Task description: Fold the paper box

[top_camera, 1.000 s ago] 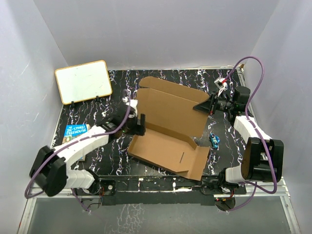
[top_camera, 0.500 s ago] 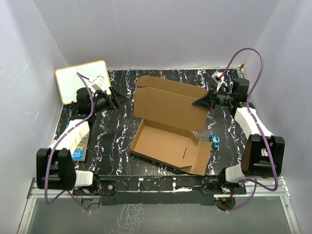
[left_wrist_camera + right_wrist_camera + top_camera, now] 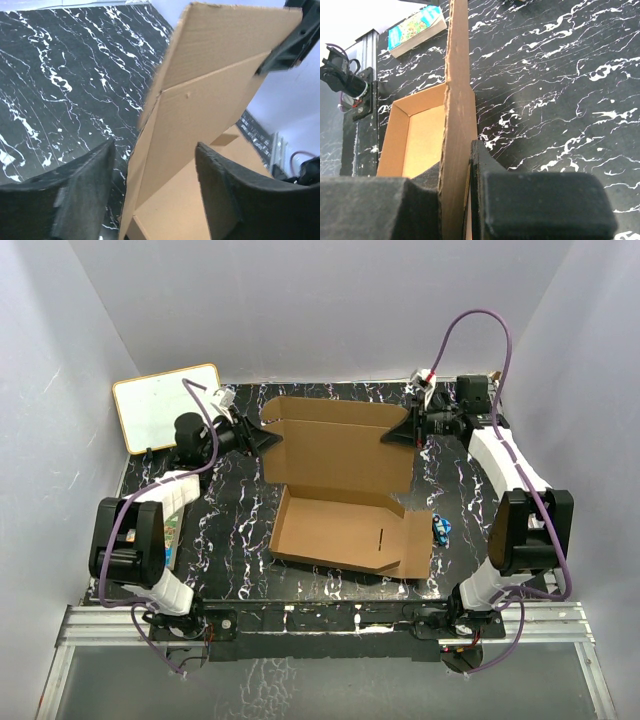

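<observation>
Wrist and top views show right end effector [image 3: 454, 167] clamping box [image 3: 457, 85].

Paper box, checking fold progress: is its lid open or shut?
Open: the lid stands upright behind the tray, its edge pinched by the right gripper.

readable txt: none, any view
book [image 3: 417, 27]: colourful cover w/ print, too small & blurry to read in rt wrist view
board [image 3: 168, 406]: white face, no legible marks
box [image 3: 345, 455]: plain brown card, no legible print

Matt corrugated cardboard paper box [image 3: 340, 455] on marble-patterned table [image 3: 240, 530]
</observation>
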`<state>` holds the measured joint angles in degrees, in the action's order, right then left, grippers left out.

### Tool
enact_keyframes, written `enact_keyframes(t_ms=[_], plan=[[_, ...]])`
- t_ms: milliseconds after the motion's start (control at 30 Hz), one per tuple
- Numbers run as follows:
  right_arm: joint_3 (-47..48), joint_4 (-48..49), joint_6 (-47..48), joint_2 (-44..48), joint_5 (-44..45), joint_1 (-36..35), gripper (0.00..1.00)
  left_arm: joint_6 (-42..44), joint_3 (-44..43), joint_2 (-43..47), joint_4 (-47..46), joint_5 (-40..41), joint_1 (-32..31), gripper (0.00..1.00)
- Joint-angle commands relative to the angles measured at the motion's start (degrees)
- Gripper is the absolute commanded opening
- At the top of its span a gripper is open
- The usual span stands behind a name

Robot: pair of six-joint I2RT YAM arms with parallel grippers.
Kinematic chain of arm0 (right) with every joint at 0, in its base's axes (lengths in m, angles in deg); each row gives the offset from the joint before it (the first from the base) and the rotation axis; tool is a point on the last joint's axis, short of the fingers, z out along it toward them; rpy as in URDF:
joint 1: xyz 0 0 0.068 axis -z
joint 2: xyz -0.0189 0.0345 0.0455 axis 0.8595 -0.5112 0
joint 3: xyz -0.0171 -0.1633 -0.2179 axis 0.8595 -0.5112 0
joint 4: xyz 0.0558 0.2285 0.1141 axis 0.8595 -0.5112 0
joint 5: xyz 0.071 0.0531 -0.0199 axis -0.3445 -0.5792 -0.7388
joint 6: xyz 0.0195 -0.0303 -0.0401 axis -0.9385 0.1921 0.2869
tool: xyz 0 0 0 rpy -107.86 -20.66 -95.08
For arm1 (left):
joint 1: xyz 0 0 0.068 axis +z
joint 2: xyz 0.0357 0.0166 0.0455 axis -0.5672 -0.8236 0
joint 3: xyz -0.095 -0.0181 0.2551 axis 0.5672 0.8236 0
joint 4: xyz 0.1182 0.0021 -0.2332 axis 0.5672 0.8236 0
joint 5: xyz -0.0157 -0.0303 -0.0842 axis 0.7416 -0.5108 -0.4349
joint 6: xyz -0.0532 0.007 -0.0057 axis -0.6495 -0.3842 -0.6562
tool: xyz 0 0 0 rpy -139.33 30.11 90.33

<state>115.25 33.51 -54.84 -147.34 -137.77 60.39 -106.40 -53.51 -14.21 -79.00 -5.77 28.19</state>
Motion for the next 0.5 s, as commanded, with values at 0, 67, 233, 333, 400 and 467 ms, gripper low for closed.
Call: enact_keyframes(t_ms=[0, 67, 233, 333, 400, 467], plan=[[6.6, -3.5, 5.1, -1.9, 0.6, -1.9, 0.08, 6.3, -3.4, -0.8, 2.5, -1.5, -1.0, 0.56], [8.4, -4.2, 5.4, -2.8, 1.3, -2.5, 0.08, 6.5, -2.8, -0.8, 2.1, -2.1, -1.0, 0.45], [12.2, -5.6, 5.4, -4.5, 2.4, -3.2, 0.08, 7.9, -1.5, 1.4, 1.5, -0.6, -1.0, 0.07], [13.8, -6.0, 4.9, -4.8, 3.3, -3.2, 0.09, 11.8, -2.0, 3.3, 5.7, 1.9, -1.0, 0.0], [14.5, -6.2, 4.3, -4.3, 4.7, -3.2, 0.17, 14.4, -1.5, 5.3, 8.0, 4.3, -1.0, 0.0], [14.3, -6.1, 4.3, -2.9, 6.3, -3.1, 0.31, 16.3, 0.2, 7.8, 7.3, 5.5, -1.0, 0.0]])
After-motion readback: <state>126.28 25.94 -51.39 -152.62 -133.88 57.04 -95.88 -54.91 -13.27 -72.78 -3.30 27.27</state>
